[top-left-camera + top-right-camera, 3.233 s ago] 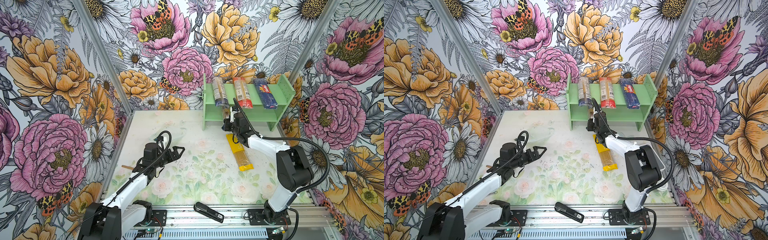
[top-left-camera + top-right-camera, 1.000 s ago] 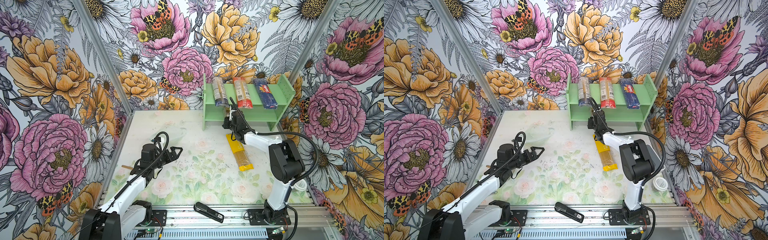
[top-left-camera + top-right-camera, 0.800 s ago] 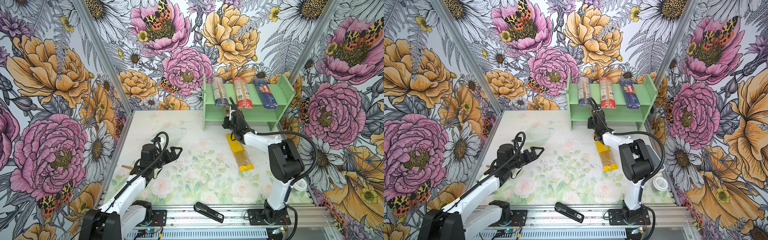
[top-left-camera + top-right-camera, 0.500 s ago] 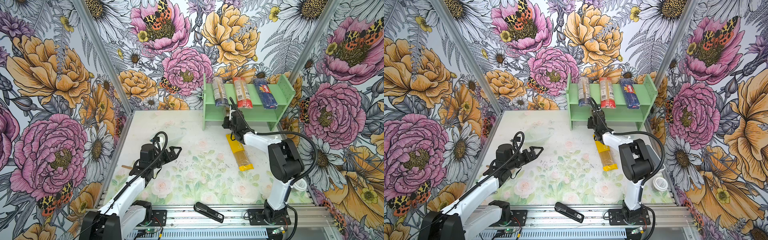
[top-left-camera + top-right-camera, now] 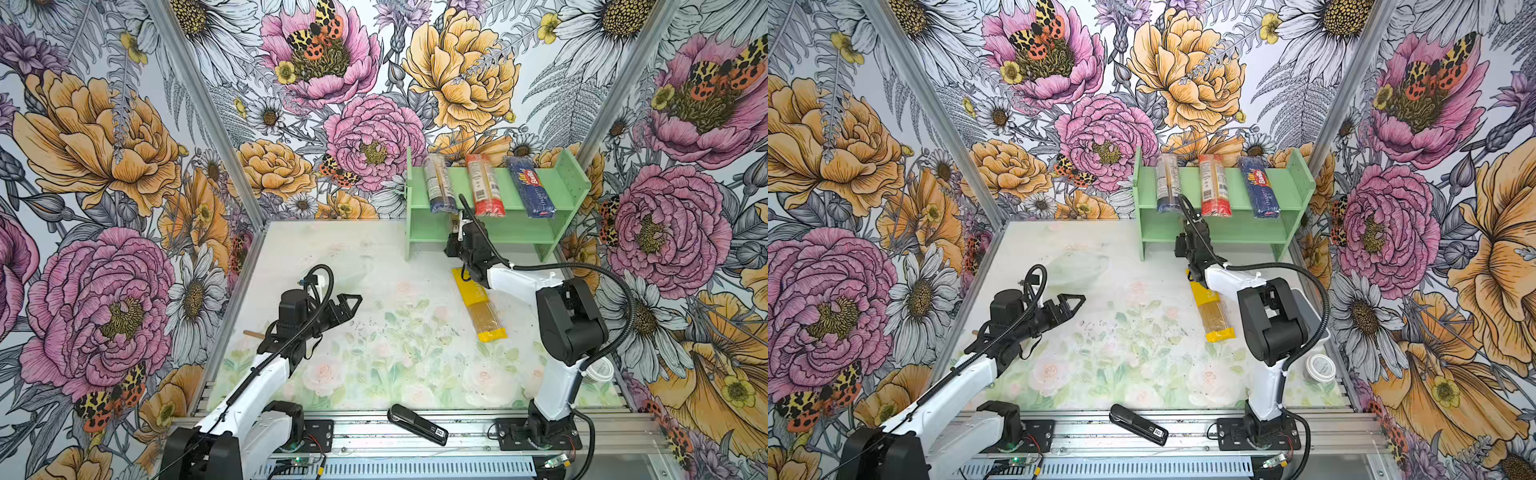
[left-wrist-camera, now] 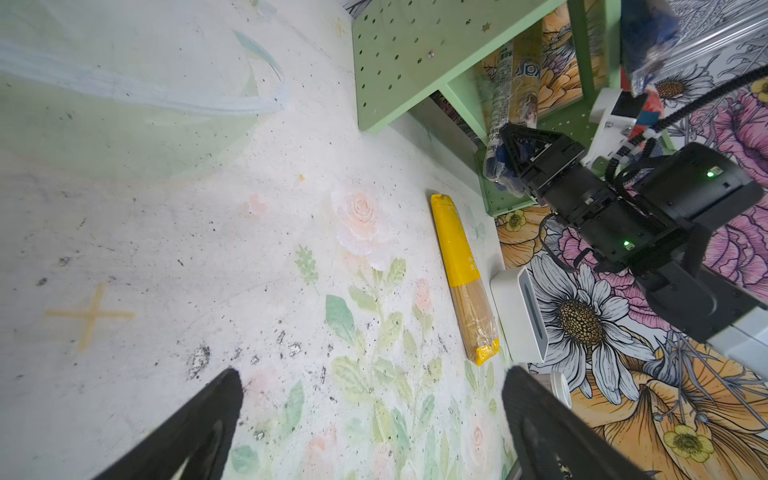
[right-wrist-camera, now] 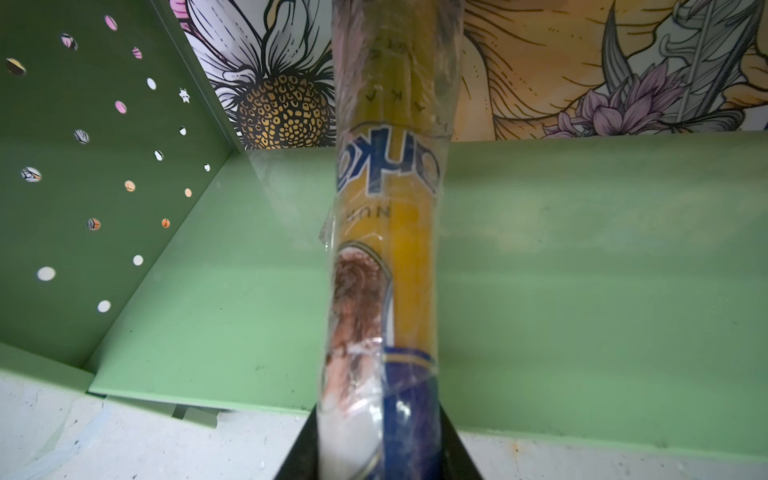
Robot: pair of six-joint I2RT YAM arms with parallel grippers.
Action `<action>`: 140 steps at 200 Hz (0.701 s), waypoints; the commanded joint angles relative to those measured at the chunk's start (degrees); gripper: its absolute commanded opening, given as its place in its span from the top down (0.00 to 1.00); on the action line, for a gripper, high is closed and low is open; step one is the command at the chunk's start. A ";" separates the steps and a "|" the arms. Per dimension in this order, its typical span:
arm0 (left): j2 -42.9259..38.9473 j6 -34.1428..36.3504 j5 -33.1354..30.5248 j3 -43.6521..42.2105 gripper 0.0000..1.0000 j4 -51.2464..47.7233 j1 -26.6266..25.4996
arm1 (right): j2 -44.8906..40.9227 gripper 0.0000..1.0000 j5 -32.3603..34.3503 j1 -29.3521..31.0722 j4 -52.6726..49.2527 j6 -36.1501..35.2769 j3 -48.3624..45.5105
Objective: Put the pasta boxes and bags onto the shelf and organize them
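The mint-green shelf (image 5: 569, 187) (image 5: 1289, 183) stands at the back right. Its top tier carries a clear, dark-blue-labelled pack (image 5: 436, 187), a red-ended pack (image 5: 484, 189) and a dark blue Barilla pack (image 5: 534, 189). My right gripper (image 5: 457, 235) (image 7: 380, 419) is shut on the near end of a blue-gold pack (image 7: 386, 232) (image 6: 513, 95), which reaches lengthwise into the lower tier (image 7: 582, 257). A yellow pack (image 5: 480, 303) (image 6: 461, 270) lies on the table under the right forearm. My left gripper (image 5: 353, 299) (image 6: 372, 386) hangs open and empty over the table's left half.
A black stapler-like object (image 5: 417, 424) lies on the front rail. A white-grey box (image 6: 519, 316) (image 5: 1308, 303) sits by the right wall behind the right arm, with a round white lid (image 5: 1320, 368) nearer the front. A small wooden stick (image 5: 253, 333) lies at the left edge.
Over three seconds the right arm has stretched a little further toward the shelf with the blue-gold pack. The left gripper has drifted slightly left. In the last second almost nothing has moved.
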 commanded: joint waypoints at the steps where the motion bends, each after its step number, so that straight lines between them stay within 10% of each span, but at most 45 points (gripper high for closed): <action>1: -0.93 0.76 1.41 -0.52 0.01 0.06 0.49 | 0.38 0.80 2.51 -0.75 7.11 0.32 1.73; 140: -1.23 0.63 1.41 -0.69 0.01 0.15 0.75 | 1.09 0.62 2.86 -0.87 6.39 0.49 1.45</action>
